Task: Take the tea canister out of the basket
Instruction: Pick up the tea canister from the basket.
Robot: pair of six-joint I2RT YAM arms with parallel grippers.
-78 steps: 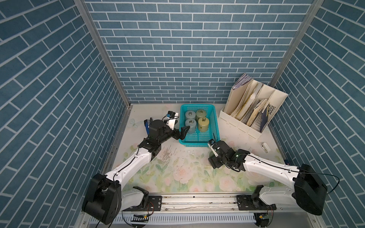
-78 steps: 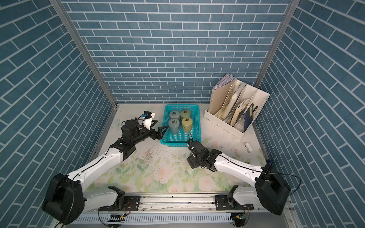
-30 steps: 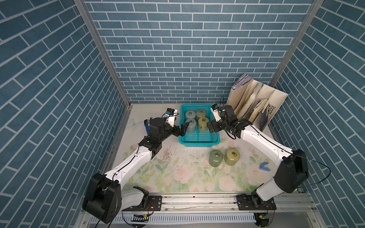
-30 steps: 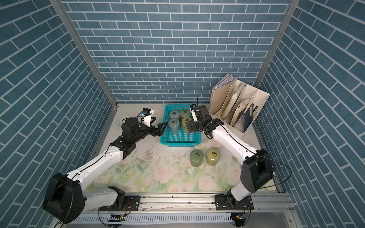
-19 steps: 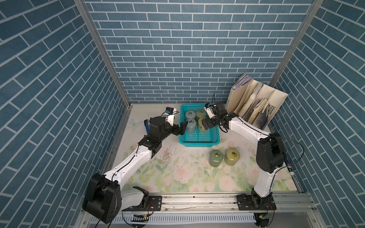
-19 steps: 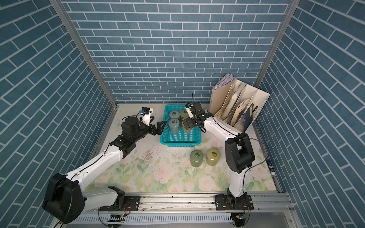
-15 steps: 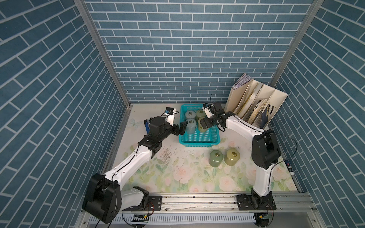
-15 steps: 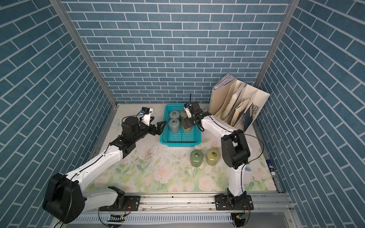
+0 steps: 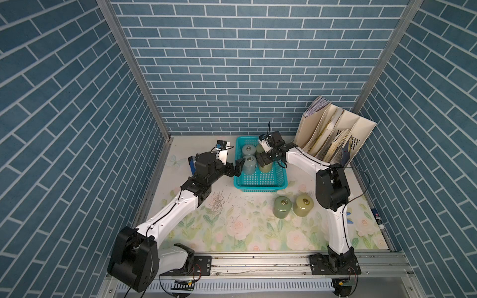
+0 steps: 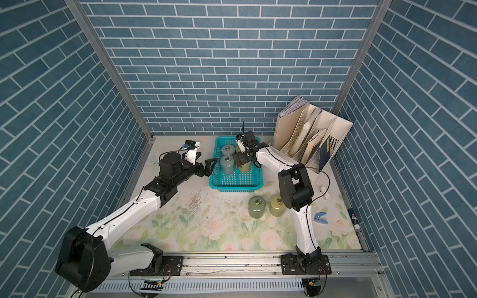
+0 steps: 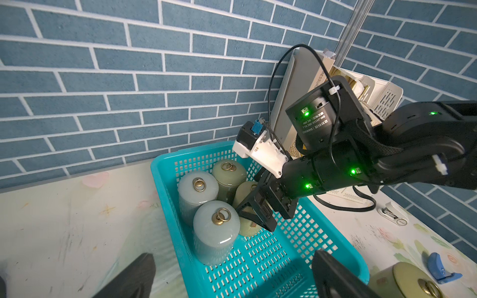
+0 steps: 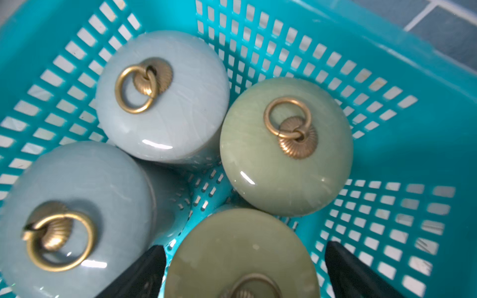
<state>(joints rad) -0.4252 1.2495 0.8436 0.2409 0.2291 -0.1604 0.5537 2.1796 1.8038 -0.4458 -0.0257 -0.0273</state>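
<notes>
The turquoise basket (image 9: 260,186) (image 10: 236,186) stands at the back of the mat with several lidded tea canisters upright in it. My right gripper (image 12: 245,271) (image 9: 264,161) hangs open over the olive tea canister (image 12: 240,247) (image 11: 245,192) by the basket's right wall. One of its fingers (image 12: 139,273) stands on each side of the lid, with gaps showing. Two grey-blue canisters (image 12: 165,98) (image 12: 74,211) and a green one (image 12: 284,147) stand beside it. My left gripper (image 11: 232,278) (image 9: 237,167) is open at the basket's left wall and holds nothing.
Two more canisters (image 9: 281,209) (image 9: 303,205) stand on the mat in front of the basket. A cream file organizer (image 9: 333,139) fills the back right corner. A blue clip (image 10: 320,216) and a marker (image 9: 378,218) lie at the right; dark specks (image 9: 219,203) are scattered front left of the basket.
My right gripper has moved back from in front of the basket's front right corner to over the olive canister and stayed open. The left arm has hardly moved.
</notes>
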